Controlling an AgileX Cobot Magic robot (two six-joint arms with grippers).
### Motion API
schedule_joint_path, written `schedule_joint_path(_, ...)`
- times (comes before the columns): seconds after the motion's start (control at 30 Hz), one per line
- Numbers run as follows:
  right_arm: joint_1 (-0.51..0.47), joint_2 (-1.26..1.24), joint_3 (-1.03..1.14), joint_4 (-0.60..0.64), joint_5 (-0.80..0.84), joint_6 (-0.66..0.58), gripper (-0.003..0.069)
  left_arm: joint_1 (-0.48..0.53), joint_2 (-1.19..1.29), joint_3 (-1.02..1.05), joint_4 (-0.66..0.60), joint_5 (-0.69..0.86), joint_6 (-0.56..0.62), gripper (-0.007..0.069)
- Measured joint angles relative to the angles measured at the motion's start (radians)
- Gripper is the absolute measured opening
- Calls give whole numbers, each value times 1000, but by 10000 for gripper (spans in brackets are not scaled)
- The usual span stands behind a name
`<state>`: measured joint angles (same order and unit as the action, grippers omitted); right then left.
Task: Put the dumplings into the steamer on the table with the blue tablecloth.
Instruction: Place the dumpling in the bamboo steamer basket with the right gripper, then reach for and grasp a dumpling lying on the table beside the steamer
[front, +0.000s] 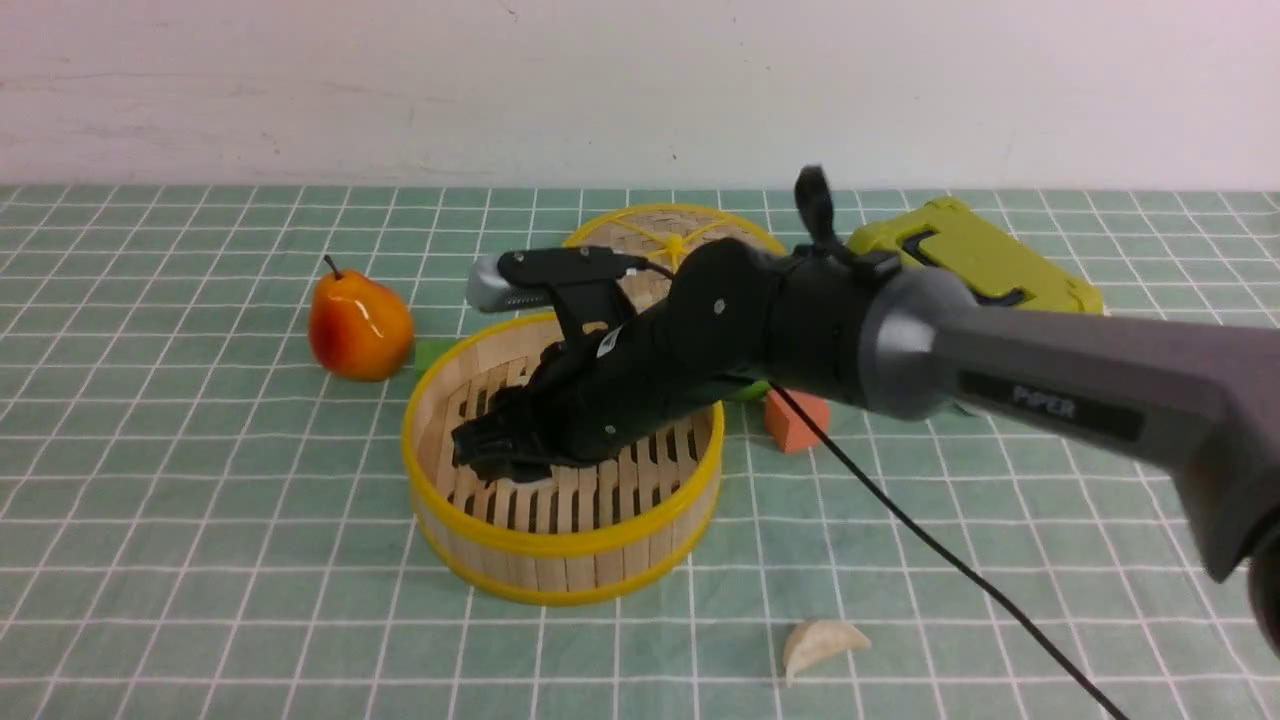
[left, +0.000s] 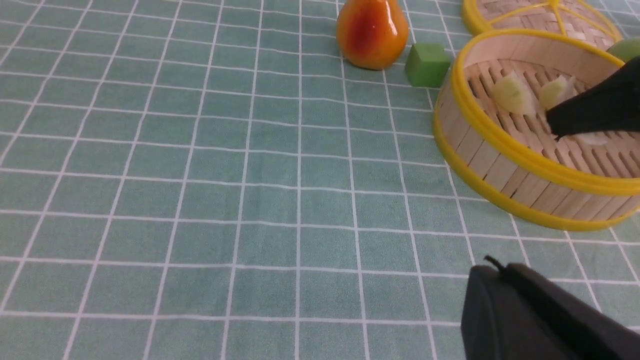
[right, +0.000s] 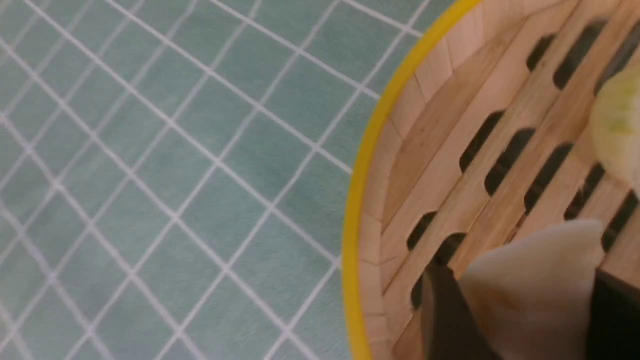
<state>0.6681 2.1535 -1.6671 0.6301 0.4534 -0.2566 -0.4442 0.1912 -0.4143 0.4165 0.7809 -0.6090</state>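
Note:
The steamer (front: 560, 545) stands mid-table on the blue tablecloth (front: 200, 500). My right gripper (front: 480, 445) reaches down inside it, shut on a pale dumpling (right: 540, 260) just above the slats; its fingers (right: 445, 315) press both sides of it. Two greenish dumplings (left: 512, 94) (left: 555, 91) lie on the steamer floor (left: 500, 150) beside it. One more dumpling (front: 822, 645) lies on the cloth in front and to the right of the steamer. My left gripper (left: 495, 270) is shut and empty, hovering over bare cloth left of the steamer; it is out of the front view.
An orange pear (front: 358, 325) and a green cube (front: 432, 352) sit left of the steamer. The woven lid (front: 680, 235) lies behind it. An orange block (front: 795, 420) and a lime-green box (front: 975, 255) are to the right. My right arm's cable (front: 950, 565) trails across the cloth.

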Motion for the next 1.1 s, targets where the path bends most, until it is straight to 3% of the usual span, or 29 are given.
schedule_joint_path(0.2,0,35,0,-2,-22,0,313,0,0,0,0,0,0,-14)
schedule_joint_path(0.47,-30,-5,0,-5,-9,0,484,0,0,0,0,0,-2,-14)
schedule_joint_path(0.67,-113,-172,1,-46,157,-17,477,0,0,0,0,-1,-2,-14)
schedule_joint_path(0.93,-226,-394,76,-346,595,112,422,0,0,0,-1,-2,-2,-14)
schedule_joint_path(1.1,-208,-385,298,-413,504,97,419,0,0,0,-1,-3,-2,-14)
